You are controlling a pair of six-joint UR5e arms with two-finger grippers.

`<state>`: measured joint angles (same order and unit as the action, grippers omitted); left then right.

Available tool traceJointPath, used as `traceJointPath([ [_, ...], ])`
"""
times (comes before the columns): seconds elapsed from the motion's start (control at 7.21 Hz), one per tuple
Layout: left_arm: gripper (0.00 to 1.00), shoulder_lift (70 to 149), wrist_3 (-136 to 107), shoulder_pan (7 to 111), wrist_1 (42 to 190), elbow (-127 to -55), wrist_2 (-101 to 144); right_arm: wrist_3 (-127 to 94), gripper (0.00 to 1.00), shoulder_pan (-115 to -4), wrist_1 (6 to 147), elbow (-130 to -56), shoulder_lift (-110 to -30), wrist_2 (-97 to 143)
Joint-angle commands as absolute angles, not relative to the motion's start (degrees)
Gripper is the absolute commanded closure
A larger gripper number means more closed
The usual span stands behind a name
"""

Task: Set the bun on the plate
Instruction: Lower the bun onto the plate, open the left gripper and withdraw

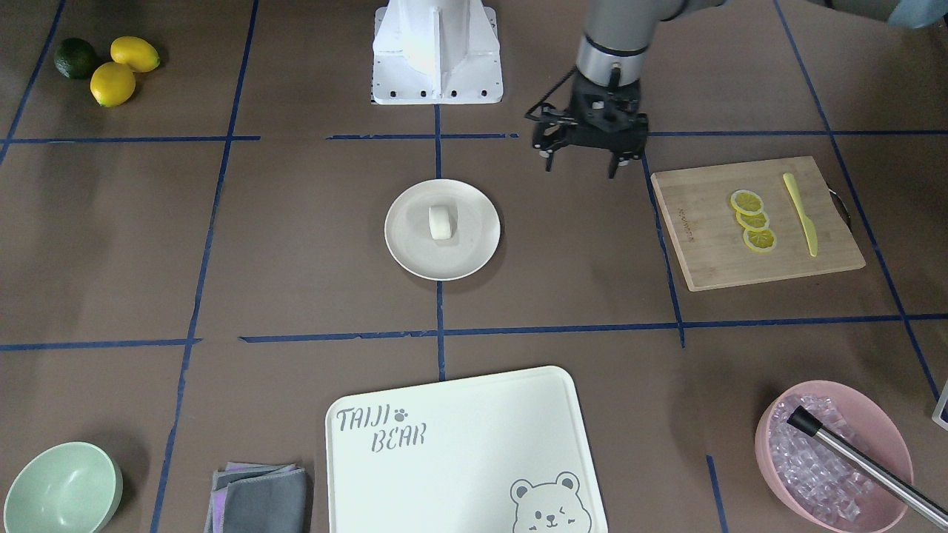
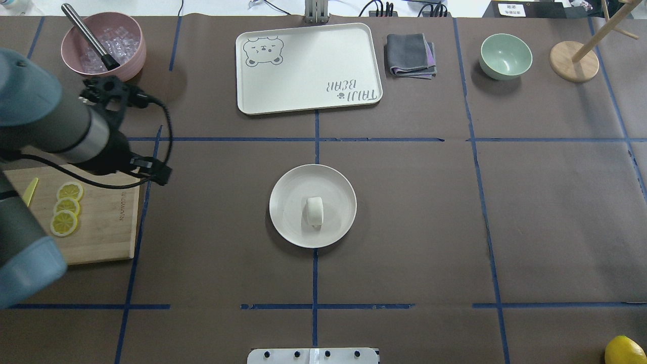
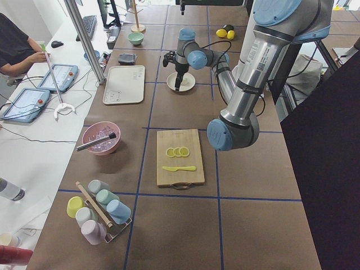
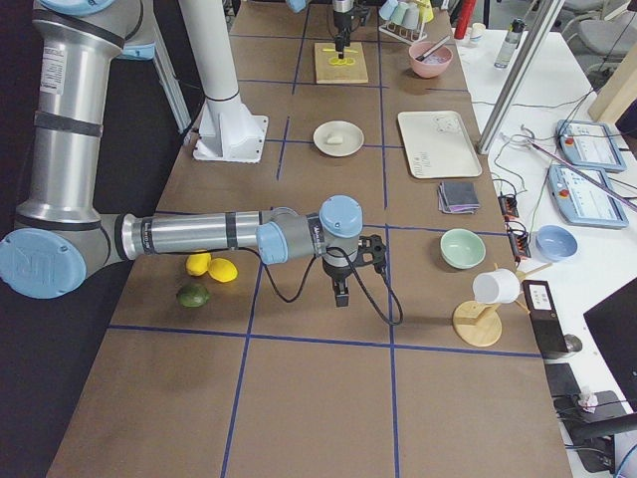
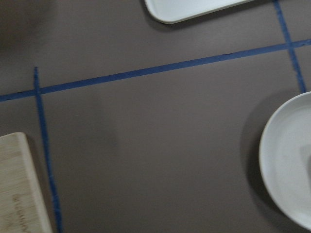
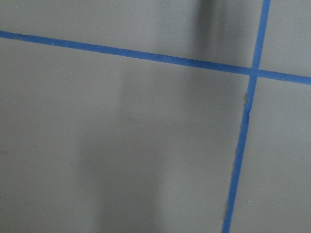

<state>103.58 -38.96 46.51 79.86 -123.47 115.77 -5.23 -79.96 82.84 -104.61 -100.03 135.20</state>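
bun [image 1: 441, 222] sits mid plate [image 1: 404, 244]; placement looks done. judged light, soft, easily dented: if regrasped, pinch gently across its rounded flanks. beyond it, left gripper [image 1: 581, 159] hangs wide open, empty, well apart. right gripper [image 4: 341, 289]: wide open.

Your left gripper [image 1: 581, 169] pointing down, jaws spread, nothing held, your right arm [image 4: 199, 235] stretched level, right gripper [image 4: 341, 292] pointing down
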Motion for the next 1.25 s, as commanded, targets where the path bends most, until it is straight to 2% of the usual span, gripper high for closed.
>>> traceJointPath([
  [0.0,0.01,93.64,-18.64,60.05,80.16,-123.50,125.11,4.20,0.00,-83.48,88.50,-103.20,-99.58,135.00],
  [0.14,0.01,92.04,-9.76,66.47,80.16,-119.83,128.46,5.00,0.00,-83.84,88.51,-102.57,-99.49,135.00],
  [0.42,0.02,90.88,13.59,81.05,80.07,-106.42,134.00,5.10,0.00,-84.20,88.33,-101.43,-99.49,135.35],
  [0.55,0.02,90.97,19.02,85.04,79.98,-102.17,136.12,5.10,0.00,-84.20,88.16,-101.16,-99.49,135.26],
  [1.11,0.00,89.21,11.47,86.75,79.97,-97.30,135.97,7.29,0.00,-85.16,87.89,-98.26,-98.09,135.70],
])
